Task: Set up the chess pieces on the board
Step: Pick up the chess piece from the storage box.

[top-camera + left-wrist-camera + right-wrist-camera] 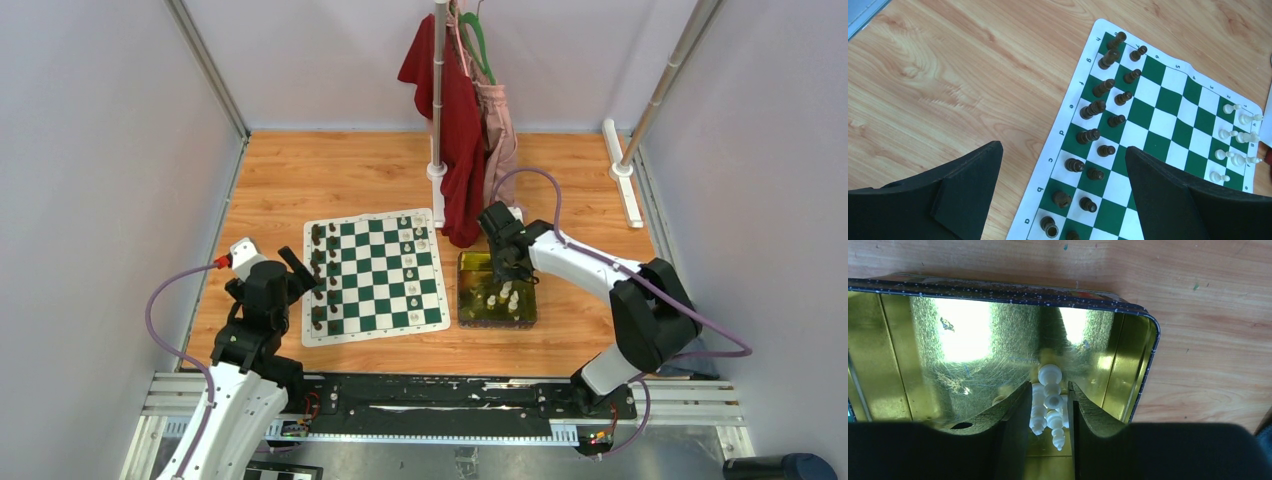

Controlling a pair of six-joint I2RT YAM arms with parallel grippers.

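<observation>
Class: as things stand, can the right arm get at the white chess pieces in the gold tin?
Probably yes: the tin is open, the right tool hangs over it, and white pieces show between its fingers with nothing covering them.

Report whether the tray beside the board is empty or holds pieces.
Not empty. Several cream-white chess pieces sit in the tray, some of them between the fingers of the right gripper.

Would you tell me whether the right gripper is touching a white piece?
Cannot tell: in the right wrist view, white pieces lie between the fingers, contact or gap unclear.
</observation>
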